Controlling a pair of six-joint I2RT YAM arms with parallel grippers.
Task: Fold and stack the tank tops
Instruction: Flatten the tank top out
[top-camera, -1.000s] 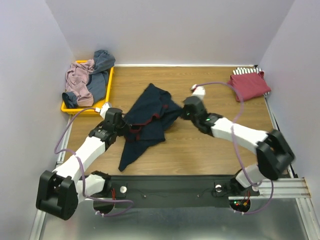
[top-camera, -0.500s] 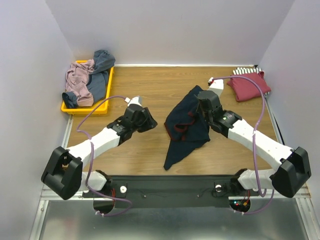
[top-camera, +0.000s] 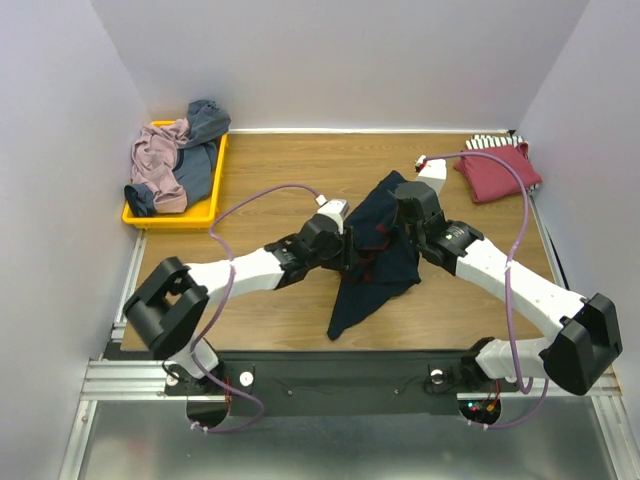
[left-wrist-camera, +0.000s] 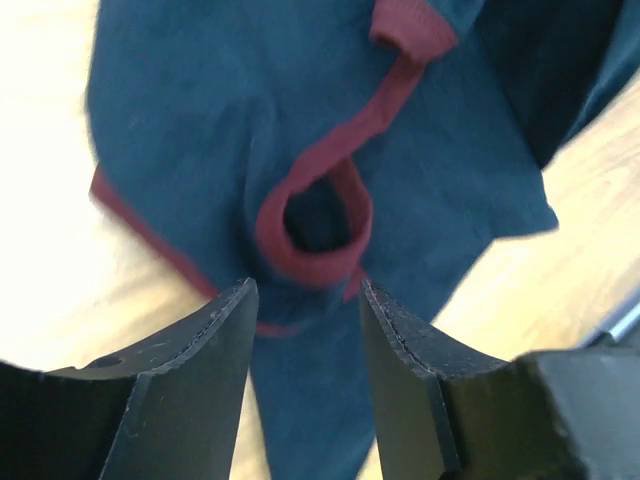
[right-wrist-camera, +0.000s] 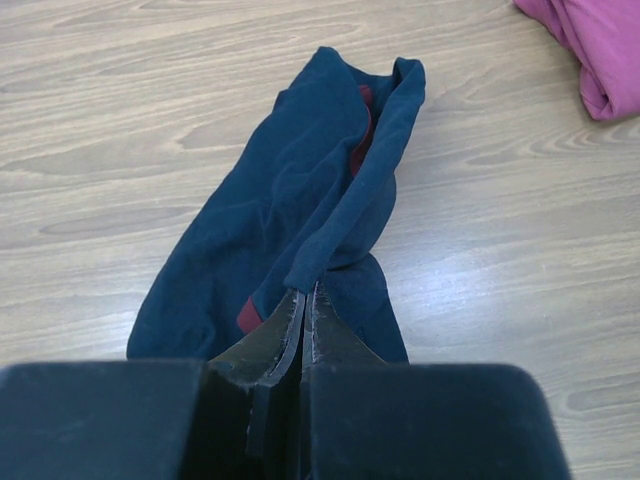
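Note:
The navy jersey with maroon trim lies bunched on the wooden table, its upper part lifted. My right gripper is shut on a navy fold of it. My left gripper is open at the jersey's left edge and holds nothing. In the left wrist view its fingertips straddle a maroon trim loop just ahead. A mauve top and a grey-blue top are heaped in the yellow tray. A folded dark red top lies on a striped one at the back right.
The yellow tray sits at the back left by the wall. Pale walls close in the table on three sides. The left arm's cable arcs over the table's middle. The dark red top shows at the top right of the right wrist view.
My left gripper let go of the jersey, opened and swung right to its left edge. The right gripper first carried the jersey rightward, then held still.

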